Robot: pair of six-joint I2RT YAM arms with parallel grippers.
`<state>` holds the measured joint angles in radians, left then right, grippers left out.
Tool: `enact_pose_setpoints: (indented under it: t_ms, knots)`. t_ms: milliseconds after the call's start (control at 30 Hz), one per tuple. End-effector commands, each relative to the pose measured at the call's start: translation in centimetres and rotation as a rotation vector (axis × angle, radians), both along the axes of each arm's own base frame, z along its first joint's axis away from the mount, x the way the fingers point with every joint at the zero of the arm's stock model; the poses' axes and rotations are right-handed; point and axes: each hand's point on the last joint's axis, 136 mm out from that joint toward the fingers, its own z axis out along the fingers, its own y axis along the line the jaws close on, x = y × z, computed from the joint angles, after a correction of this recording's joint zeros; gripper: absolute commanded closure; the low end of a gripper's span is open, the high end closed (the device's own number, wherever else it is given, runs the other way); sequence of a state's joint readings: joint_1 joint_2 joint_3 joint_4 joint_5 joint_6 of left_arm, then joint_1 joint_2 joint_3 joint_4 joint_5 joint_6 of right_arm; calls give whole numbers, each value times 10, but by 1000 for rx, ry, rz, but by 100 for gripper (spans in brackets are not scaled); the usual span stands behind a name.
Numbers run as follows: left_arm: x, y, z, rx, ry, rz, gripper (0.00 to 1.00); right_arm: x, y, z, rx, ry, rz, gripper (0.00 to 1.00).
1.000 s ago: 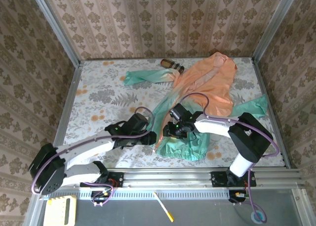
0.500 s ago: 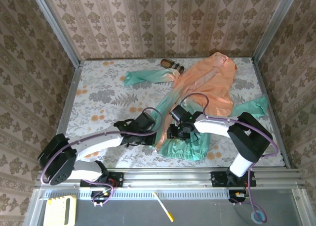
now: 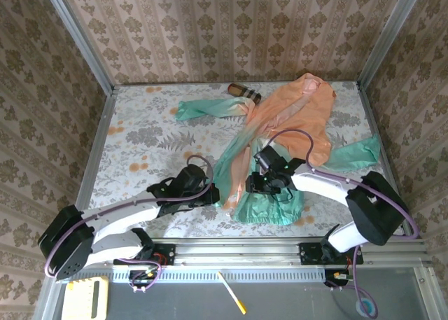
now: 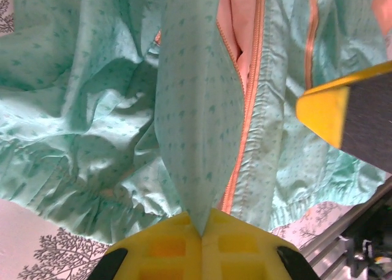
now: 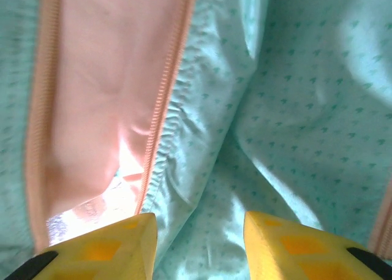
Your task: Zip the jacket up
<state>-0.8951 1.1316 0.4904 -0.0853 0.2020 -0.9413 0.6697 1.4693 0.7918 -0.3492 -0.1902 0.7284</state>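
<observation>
- Left gripper (image 3: 215, 192), lower centre-left of the top view: fingers together, clamped on a fold of mint hem cloth beside the orange zipper track (image 4: 245, 108).
- Thin peach-orange to mint-green fabric jacket (image 3: 290, 120): lying unzipped on the floral surface (image 3: 147, 145), centre to upper right, hem nearest the bottom.
- Right gripper (image 3: 252, 185), centre: fingers apart above the hem, holding nothing.
- Risk: the thin fold may slip or bunch under tension; with no slider visible, the right gripper may pinch cloth instead.

The overhead camera looks down from above the near edge across the whole desk (image 3: 140, 138), while both wrist cameras stare close-up at the hem of the jacket (image 3: 294, 117).
</observation>
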Motion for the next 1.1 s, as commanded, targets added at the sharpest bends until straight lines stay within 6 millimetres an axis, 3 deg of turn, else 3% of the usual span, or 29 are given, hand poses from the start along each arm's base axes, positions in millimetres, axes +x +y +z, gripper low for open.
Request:
enact_pose_setpoints:
  t_ms: [0, 267, 767, 1067]
  knots:
    - [5, -12, 13, -135, 9, 24, 100, 3, 4, 20, 32, -22, 6, 57]
    - [16, -29, 12, -256, 59, 31, 100, 4, 30, 32, 195, 17, -23, 57]
    - [21, -5, -4, -305, 98, 115, 100, 13, 74, 7, 308, 139, -46, 54]
    - [20, 2, -9, -297, 105, 128, 100, 10, 97, 7, 352, 164, -4, 50]
